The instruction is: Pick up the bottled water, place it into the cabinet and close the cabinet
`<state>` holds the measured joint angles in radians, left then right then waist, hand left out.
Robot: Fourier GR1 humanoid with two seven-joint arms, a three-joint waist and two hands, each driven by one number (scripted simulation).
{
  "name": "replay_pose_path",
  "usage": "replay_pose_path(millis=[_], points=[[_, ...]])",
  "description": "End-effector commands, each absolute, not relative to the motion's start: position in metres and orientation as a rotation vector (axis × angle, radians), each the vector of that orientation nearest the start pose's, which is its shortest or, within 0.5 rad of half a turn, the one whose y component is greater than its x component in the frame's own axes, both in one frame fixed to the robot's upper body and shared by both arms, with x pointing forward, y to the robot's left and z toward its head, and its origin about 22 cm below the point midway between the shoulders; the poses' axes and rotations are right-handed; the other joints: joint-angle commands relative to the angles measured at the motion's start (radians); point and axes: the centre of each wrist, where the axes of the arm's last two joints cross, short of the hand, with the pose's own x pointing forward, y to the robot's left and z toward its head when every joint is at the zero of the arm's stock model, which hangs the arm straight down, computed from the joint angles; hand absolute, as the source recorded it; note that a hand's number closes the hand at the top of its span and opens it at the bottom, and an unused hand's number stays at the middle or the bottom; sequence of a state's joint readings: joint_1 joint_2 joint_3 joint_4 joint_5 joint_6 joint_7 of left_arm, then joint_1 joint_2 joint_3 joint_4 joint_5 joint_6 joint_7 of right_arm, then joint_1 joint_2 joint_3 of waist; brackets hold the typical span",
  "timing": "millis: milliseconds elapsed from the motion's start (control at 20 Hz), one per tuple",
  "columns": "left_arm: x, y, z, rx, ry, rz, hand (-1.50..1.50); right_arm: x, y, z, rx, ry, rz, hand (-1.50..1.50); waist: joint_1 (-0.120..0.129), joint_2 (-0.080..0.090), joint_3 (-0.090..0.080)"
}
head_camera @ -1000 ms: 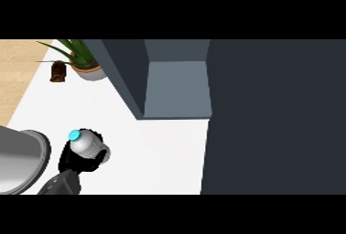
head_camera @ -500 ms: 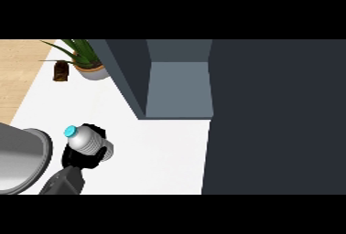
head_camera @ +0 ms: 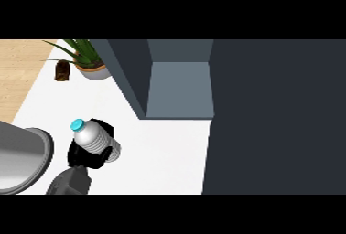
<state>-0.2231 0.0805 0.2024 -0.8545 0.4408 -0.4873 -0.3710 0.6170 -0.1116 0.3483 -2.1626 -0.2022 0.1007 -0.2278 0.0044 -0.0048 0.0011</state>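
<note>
Curling its fingers round it, one hand (head_camera: 86,155) grips clear, ribbed, blue-capped bottled water (head_camera: 93,138).

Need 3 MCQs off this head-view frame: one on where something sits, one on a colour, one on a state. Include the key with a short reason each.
1. Where does the potted plant stand?
A. At the counter's far left corner, left of the cabinet
B. Inside the cabinet
C. In the hand

2. What colour is the cap on the bottled water?
A. Red
B. Light blue
C. Black

3. What is the state of the bottled water?
A. Lying alone on the counter
B. Standing inside the cabinet
C. Held by a black hand above the white counter

Key:
1 A: the plant shows at the upper left, beside the cabinet wall.
2 B: the cap at the bottle's upper end is light blue.
3 C: the hand curls round the bottle over the counter, and the cabinet's open bay holds nothing visible.
</note>
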Motion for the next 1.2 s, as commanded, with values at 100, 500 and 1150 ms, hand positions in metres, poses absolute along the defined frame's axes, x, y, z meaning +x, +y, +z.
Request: replay_pose_path(millis=[100,500,1150], points=[[0.288,0.234,-0.056,-0.554,-1.574,0.281,1.5,0.109,-0.214,0.038,0.36,-1.788,-0.063,-1.5,-0.002,0.002,0.0],[0.297,0.189,-0.008,-0.519,-1.637,0.204,1.5,0.091,-0.218,0.034,0.362,-1.79,-0.058,-1.5,-0.01,0.003,-0.001],[0.332,0.111,0.05,-0.307,-1.747,0.086,1.5,0.1,-0.21,0.035,0.385,-1.763,-0.06,-1.5,-0.037,0.004,0.0]])
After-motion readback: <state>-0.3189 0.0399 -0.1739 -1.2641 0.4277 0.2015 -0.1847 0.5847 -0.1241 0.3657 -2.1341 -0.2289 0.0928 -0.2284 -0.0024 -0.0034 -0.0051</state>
